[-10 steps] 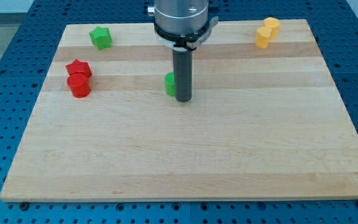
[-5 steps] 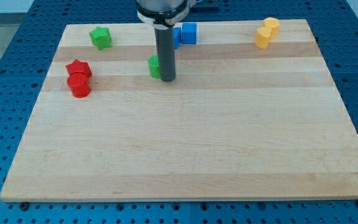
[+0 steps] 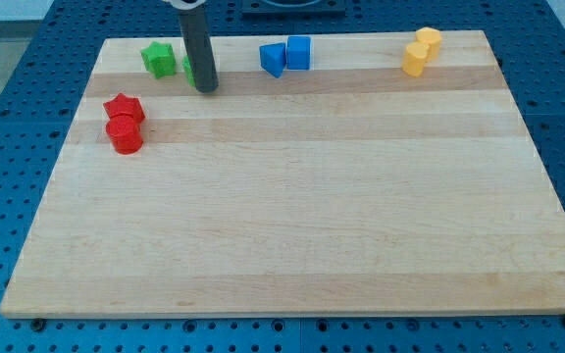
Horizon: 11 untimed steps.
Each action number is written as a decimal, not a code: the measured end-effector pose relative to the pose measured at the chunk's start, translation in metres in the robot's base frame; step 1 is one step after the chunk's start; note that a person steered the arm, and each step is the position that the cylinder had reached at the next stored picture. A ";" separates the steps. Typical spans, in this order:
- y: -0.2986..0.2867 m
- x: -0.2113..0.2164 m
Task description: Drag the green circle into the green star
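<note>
Rod and tip came first: one dark rod stood upright near the view's top left, and my tip (image 3: 205, 88) rested on the wooden board (image 3: 292, 216). It had no jaws to spread or press, so it held nothing; it only touched the green circle (image 3: 188, 69) on that block's right side. Only a sliver of the green circle showed, the rod covering most of it. One green star (image 3: 159, 59) sat just left of the circle, very near it; whether the two touched could not be told.

Counted outward, there were two green blocks, two blue, two red and two yellow. A blue block (image 3: 274, 59) and a blue cube (image 3: 298, 52) sat side by side to the right of my tip. A red star (image 3: 124, 107) and a red cylinder (image 3: 124, 134) sat touching at the left edge. Two yellow blocks (image 3: 421, 50) stood together at the top right, well apart from the rest.
</note>
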<state>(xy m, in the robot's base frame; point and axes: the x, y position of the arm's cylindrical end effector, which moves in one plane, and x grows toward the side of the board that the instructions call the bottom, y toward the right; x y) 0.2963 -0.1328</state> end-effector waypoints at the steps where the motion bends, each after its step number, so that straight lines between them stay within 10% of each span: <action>1: -0.011 -0.003; 11: -0.014 -0.042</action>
